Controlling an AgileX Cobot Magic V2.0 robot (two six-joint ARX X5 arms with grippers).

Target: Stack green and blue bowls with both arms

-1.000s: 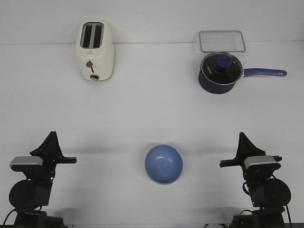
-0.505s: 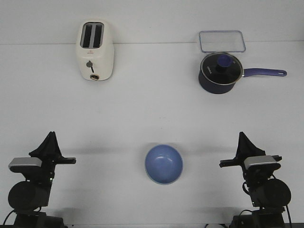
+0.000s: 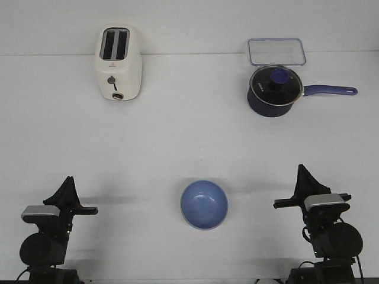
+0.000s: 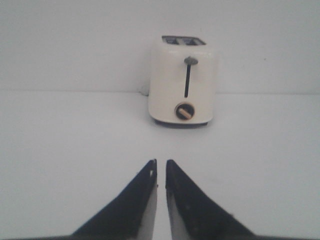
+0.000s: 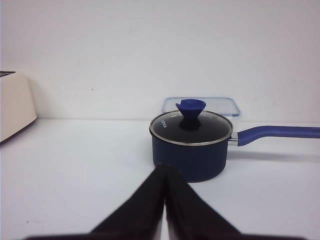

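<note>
The blue bowl (image 3: 204, 205) stands upright on the white table, near the front edge and midway between my arms. No green bowl shows in any view. My left gripper (image 3: 67, 186) is at the front left, far from the bowl. In the left wrist view (image 4: 160, 161) its jaws are all but shut with only a thin gap, and they hold nothing. My right gripper (image 3: 303, 177) is at the front right, also apart from the bowl. In the right wrist view (image 5: 166, 167) its jaws are pressed together and empty.
A cream toaster (image 3: 119, 63) stands at the back left and also shows in the left wrist view (image 4: 183, 88). A dark navy saucepan with a glass lid (image 3: 273, 90) (image 5: 191, 145) sits at the back right. Behind it lies a clear lidded box (image 3: 276, 51).
My left arm has dropped lower and shifted slightly to the right in the front view. The right arm and the blue bowl have not moved.
</note>
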